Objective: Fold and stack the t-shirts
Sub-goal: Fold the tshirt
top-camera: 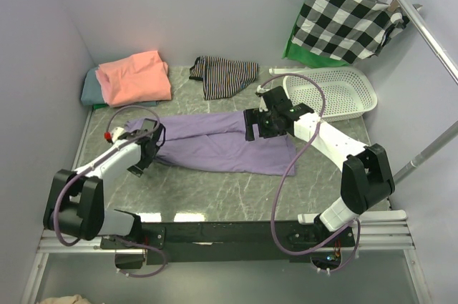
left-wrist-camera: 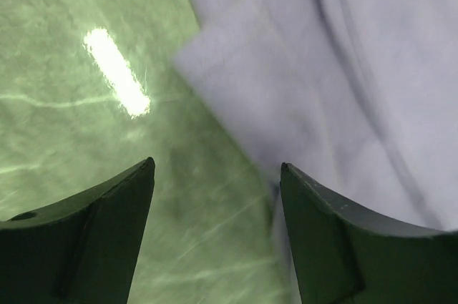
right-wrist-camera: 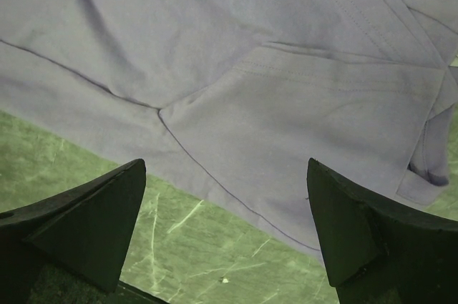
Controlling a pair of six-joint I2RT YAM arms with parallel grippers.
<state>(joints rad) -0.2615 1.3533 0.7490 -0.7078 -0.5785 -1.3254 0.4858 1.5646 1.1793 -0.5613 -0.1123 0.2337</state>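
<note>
Far left, back corner: salmon-pink t-shirt (top-camera: 134,77), folded, on top of grey-teal t-shirt (top-camera: 89,91).

Left of centre: left gripper (top-camera: 149,138), jaws apart and empty, low over the table (top-camera: 236,189) at the left end of the lavender t-shirt (top-camera: 215,143). In the left wrist view: bare table between the fingers, a doubled corner of the cloth just ahead, its edge running beside the finger (left-wrist-camera: 351,247) on the right of that view. Touching or not, impossible to tell.

Centre: lavender t-shirt spread as a long band across the table, partly folded, edges uneven. Probably light, limp and easily dragged, with no stiffness to hold a crease. Best pinched at a hem or corner, through both layers.

Right of centre: right gripper (top-camera: 254,126), jaws wide and empty, above the right part of the shirt. In its wrist view: sleeve and hem seams below and ahead of the fingers, apart from them.
</note>
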